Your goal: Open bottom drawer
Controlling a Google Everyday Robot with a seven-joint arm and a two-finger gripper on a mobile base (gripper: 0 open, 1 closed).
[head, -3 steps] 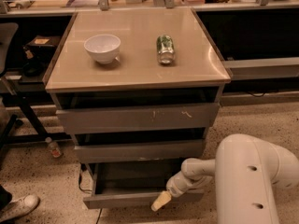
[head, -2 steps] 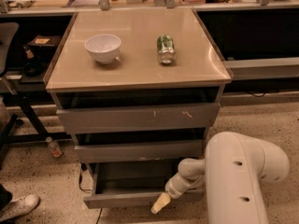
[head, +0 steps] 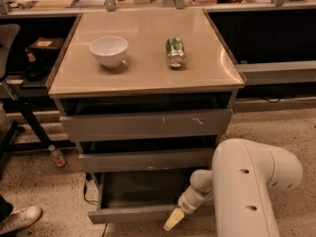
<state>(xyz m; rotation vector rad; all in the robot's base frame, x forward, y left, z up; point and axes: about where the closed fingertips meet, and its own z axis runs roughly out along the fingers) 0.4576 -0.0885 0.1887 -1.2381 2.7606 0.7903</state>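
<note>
- Progress: slim plain grey metal bottom drawer (head: 140,213) stands pulled out from the cabinet at 6 o'clock in the view. Its flat grey inside shows behind the narrow front panel, so I judge the opening largely done.
- Remaining: possibly a little more travel, then withdrawal. Whether the slide has reached its stop cannot be read.
- Gripper (head: 174,220): yellowish tip sits at the drawer's front panel, toward its 3 o'clock end, low at about 5 o'clock of the view. How far it is open, and whether it has hold of the panel, cannot be told.
- White robot arm (head: 247,186): bulky link fills the 4 to 5 o'clock corner, partly covering the drawer's right end.
- Tall scratched grey top drawer front (head: 145,125) and mid-height grey middle drawer front (head: 145,159) sit further back than the bottom front.
- Beige cabinet top (head: 143,78): white ceramic bowl (head: 108,50) at 10 o'clock, green metal can (head: 175,52) lying on its side at 1 o'clock, well apart.
- Change from one second ago: the arm's big link has shifted toward 9 o'clock; the drawer front and gripper tip sit slightly lower, suggesting a small further pull. Bowl and can unmoved.
</note>
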